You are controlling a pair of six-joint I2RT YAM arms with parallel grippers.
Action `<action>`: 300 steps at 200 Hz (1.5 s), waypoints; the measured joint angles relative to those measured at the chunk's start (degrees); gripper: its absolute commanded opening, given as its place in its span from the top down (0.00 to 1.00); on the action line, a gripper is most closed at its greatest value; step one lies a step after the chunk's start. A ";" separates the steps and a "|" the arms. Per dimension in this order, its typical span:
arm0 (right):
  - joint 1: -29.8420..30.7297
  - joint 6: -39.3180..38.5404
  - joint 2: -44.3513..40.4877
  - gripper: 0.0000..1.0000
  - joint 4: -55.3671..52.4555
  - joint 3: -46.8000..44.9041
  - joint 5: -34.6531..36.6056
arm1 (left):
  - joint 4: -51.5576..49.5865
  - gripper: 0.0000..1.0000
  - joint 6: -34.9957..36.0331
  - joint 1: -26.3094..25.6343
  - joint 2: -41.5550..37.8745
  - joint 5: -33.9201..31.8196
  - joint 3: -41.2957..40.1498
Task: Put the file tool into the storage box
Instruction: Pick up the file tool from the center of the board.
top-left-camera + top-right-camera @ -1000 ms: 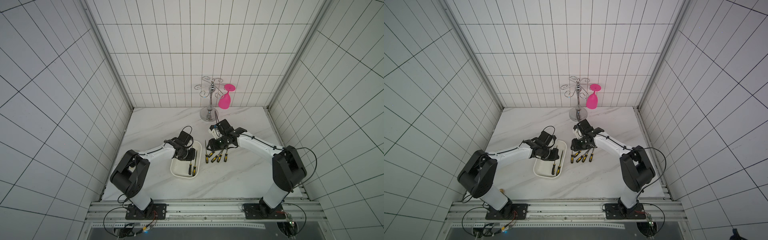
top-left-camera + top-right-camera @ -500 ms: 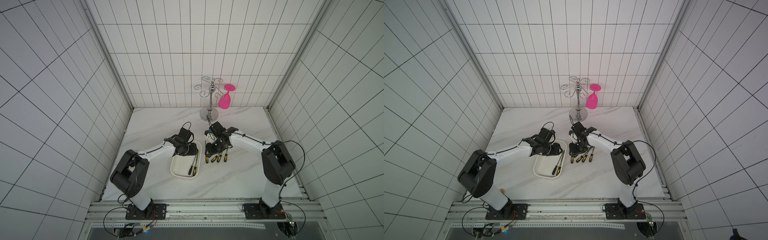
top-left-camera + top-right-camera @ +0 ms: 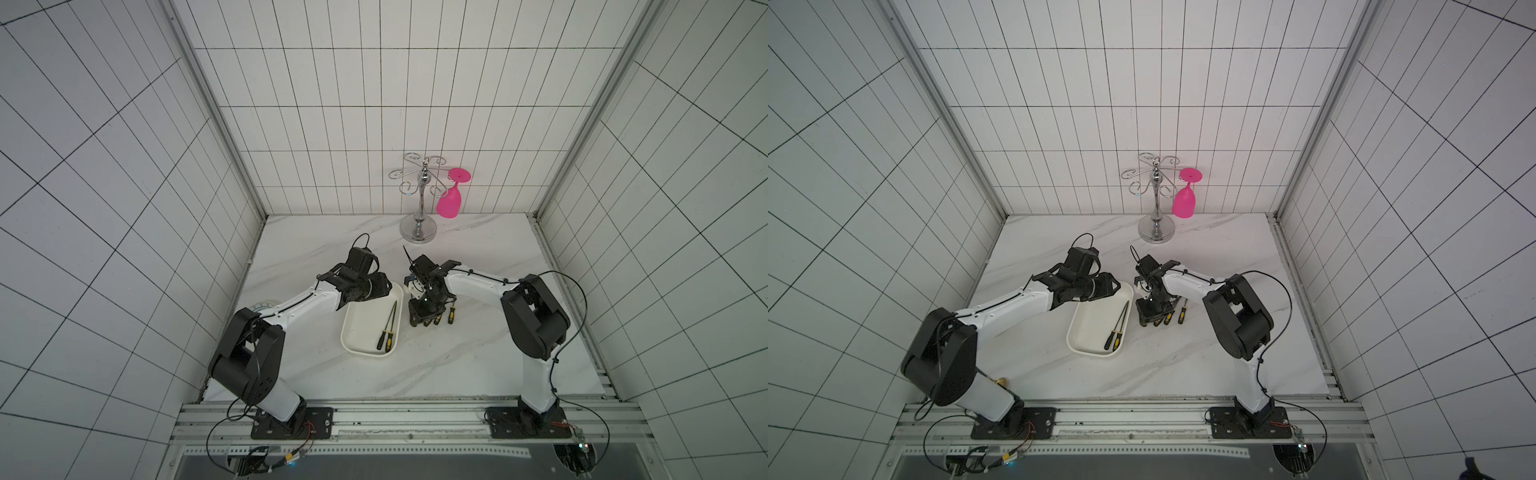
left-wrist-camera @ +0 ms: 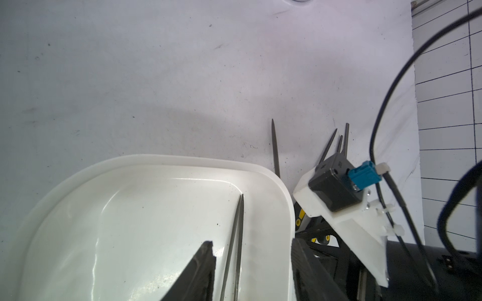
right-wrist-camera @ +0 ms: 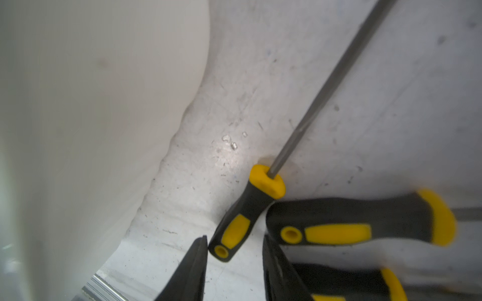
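Note:
The white storage box [image 3: 362,351] [image 3: 1089,350] lies mid-table with two yellow-and-black file tools [image 3: 386,328] [image 3: 1117,328] inside along its right side. My left gripper [image 3: 384,287] [image 4: 253,243] hovers open over the box's far end, and the two file shafts [image 4: 236,234] run between its fingers untouched. Several more files [image 3: 442,320] [image 3: 1173,316] lie on the table just right of the box. My right gripper [image 3: 419,323] [image 5: 234,238] is low over them. Its jaws straddle the butt of one file handle [image 5: 245,216] with a gap still showing.
A chrome glass rack [image 3: 419,208] with a pink glass [image 3: 450,201] hanging from it stands at the back. The box wall [image 5: 78,104] is close beside my right gripper. Two other file handles [image 5: 352,224] [image 5: 365,284] lie against its outer finger.
My left gripper has opened and drawn back toward the box's far end, leaving a second file in the box. My right gripper has shifted toward the box and its jaws have narrowed.

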 measured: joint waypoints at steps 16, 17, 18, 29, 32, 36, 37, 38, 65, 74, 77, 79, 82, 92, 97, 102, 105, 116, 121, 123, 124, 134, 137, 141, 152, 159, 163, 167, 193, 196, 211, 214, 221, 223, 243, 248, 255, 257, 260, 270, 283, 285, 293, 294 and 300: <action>0.04 0.02 0.72 0.62 -0.07 0.94 0.44 | 0.00 0.50 -0.11 0.20 -0.85 0.00 -0.83; 0.04 0.02 0.76 0.62 -0.07 0.98 0.48 | 0.00 0.50 -0.11 0.24 -0.94 0.00 -0.90; 0.04 0.02 0.79 0.62 -0.11 1.05 0.50 | 0.00 0.50 -0.11 0.24 -0.98 0.00 -0.94; 0.04 0.04 1.11 0.63 -0.24 1.53 1.03 | 0.00 0.50 -0.13 0.48 -1.51 0.00 -1.44; 0.04 0.04 1.20 0.64 -0.26 1.62 1.14 | 0.00 0.50 -0.11 0.59 -1.64 0.00 -1.55; 0.04 0.04 1.25 0.64 -0.31 1.68 1.31 | 0.00 0.50 -0.13 0.70 -1.81 0.00 -1.68; 0.04 0.04 1.29 0.64 -0.33 1.70 1.44 | 0.00 0.50 -0.13 0.72 -1.86 0.00 -1.73; 0.04 0.04 1.29 0.64 -0.33 1.70 1.44 | 0.02 0.50 -0.13 0.76 -1.92 0.00 -1.77; 0.15 0.24 1.33 0.70 -0.50 1.73 3.23 | 0.04 0.49 -0.15 1.81 -2.97 -0.02 -2.29; 0.15 0.26 1.33 0.72 -0.55 1.73 4.00 | 0.04 0.47 -0.35 2.19 -3.37 -0.02 -2.38; 0.17 0.17 1.33 0.73 -0.55 1.73 4.28 | 0.07 0.47 -0.33 2.27 -3.52 -0.02 -2.38; 0.22 0.24 1.33 0.74 -0.59 1.73 4.52 | 0.07 0.46 -0.39 2.36 -3.61 -0.04 -2.40; 0.31 0.26 1.33 0.74 -0.57 1.73 4.72 | 0.11 0.45 -0.46 2.47 -3.74 -0.04 -2.43; 0.52 0.17 1.33 0.77 -0.63 1.73 5.77 | 0.17 0.43 -0.55 2.86 -4.26 -0.09 -2.45; 0.57 0.11 1.33 0.79 -0.66 1.73 6.10 | 0.22 0.43 -0.66 3.02 -4.52 -0.13 -2.45; 0.63 0.22 1.33 0.80 -0.66 1.73 6.49 | 0.24 0.42 -0.85 3.19 -4.76 -0.17 -2.47; 0.63 0.07 1.33 0.82 -0.66 1.73 6.71 | 0.24 0.42 -0.83 3.32 -4.94 -0.17 -2.47; 0.76 0.02 1.25 0.87 -0.59 1.73 7.56 | 0.44 0.42 -1.05 3.65 -5.46 -0.20 -2.47; 0.81 0.04 1.16 0.88 -0.57 1.73 7.91 | 0.61 0.41 -1.11 3.74 -5.64 -0.20 -2.47; 0.81 -0.02 1.14 0.89 -0.55 1.73 8.07 | 0.66 0.41 -1.16 3.78 -5.68 -0.20 -2.47; 0.81 -0.04 1.11 0.89 -0.52 1.73 8.13 | 0.70 0.41 -1.16 3.82 -5.75 -0.20 -2.47; 0.76 0.04 1.01 0.92 -0.37 1.73 9.07 | 1.14 0.39 -1.42 4.04 -6.01 -0.20 -2.47; 0.72 0.11 0.94 0.94 -0.31 1.70 9.20 | 1.33 0.39 -1.40 4.11 -6.10 -0.17 -2.47; 0.70 0.22 0.87 0.95 -0.22 1.70 9.68 | 1.49 0.38 -1.55 4.15 -6.16 -0.20 -2.47; 0.33 0.59 0.61 0.97 0.02 1.55 10.51 | 1.95 0.35 -1.81 4.26 -6.32 -0.07 -2.47; -0.15 1.05 0.28 0.98 0.37 1.25 10.97 | 2.23 0.34 -2.03 4.28 -6.36 0.07 -2.47; -0.50 1.40 0.04 0.98 0.63 1.01 11.19 | 2.43 0.33 -2.23 4.28 -6.38 0.15 -2.49; -0.92 1.66 -0.26 0.98 0.90 0.63 11.52 | 2.75 0.33 -2.38 4.31 -6.38 0.31 -2.58; -4.83 4.48 -4.74 0.99 3.50 -2.99 11.91 | 5.40 0.31 -3.82 4.31 -7.26 1.90 -4.24; -5.07 4.79 -5.35 0.99 3.72 -3.26 11.80 | 5.70 0.31 -4.00 4.31 -7.39 2.19 -4.48; -6.93 6.12 -9.31 0.99 5.33 -4.59 11.34 | 7.85 0.29 -5.11 4.31 -7.78 3.63 -5.68; -7.15 6.34 -10.01 0.99 5.66 -4.70 11.17 | 8.22 0.29 -5.35 4.31 -7.80 3.91 -5.86; -7.34 6.71 -11.41 0.99 6.49 -4.81 10.69 | 9.33 0.29 -5.95 4.31 -7.82 4.55 -6.27; -7.37 6.80 -11.87 0.98 6.80 -4.81 10.34 | 9.66 0.29 -6.21 4.31 -7.82 4.74 -6.36; -7.10 7.23 -14.64 0.98 9.44 -4.81 6.88 | 12.61 0.28 -7.91 4.31 -7.82 6.84 -6.97; -7.02 7.26 -15.04 0.98 10.10 -4.81 5.57 | 13.31 0.28 -8.35 4.31 -7.80 7.32 -6.99; -6.82 7.23 -15.34 0.98 10.75 -4.81 4.00 | 14.51 0.28 -9.05 4.31 -7.74 8.04 -6.99; -6.75 7.23 -15.39 0.98 10.91 -4.81 3.69 | 14.95 0.28 -9.20 4.31 -7.67 8.26 -6.99; -6.64 7.17 -15.47 0.98 11.15 -4.81 3.06 | 15.45 0.28 -9.51 4.31 -7.63 8.52 -6.99; -6.25 6.93 -15.58 0.98 11.58 -4.81 1.05 | 17.35 0.28 -10.40 4.31 -7.15 9.40 -6.97; -5.55 6.45 -15.61 0.98 11.98 -4.79 -1.40 | 19.32 0.28 -11.50 4.28 -6.19 10.32 -6.88; -5.46 6.38 -15.63 0.98 12.02 -4.76 -1.70 | 19.61 0.28 -11.63 4.28 -5.95 10.43 -6.86; -5.05 5.95 -15.67 0.98 12.04 -4.74 -2.78 | 20.41 0.28 -12.17 4.26 -5.05 10.93 -6.62; -4.94 5.90 -15.67 0.98 12.02 -4.74 -3.04 | 20.46 0.28 -12.20 4.26 -4.96 10.99 -6.60; -4.57 5.53 -15.78 0.98 11.98 -4.70 -3.58 | 20.96 0.28 -12.57 4.13 -4.22 11.30 -6.34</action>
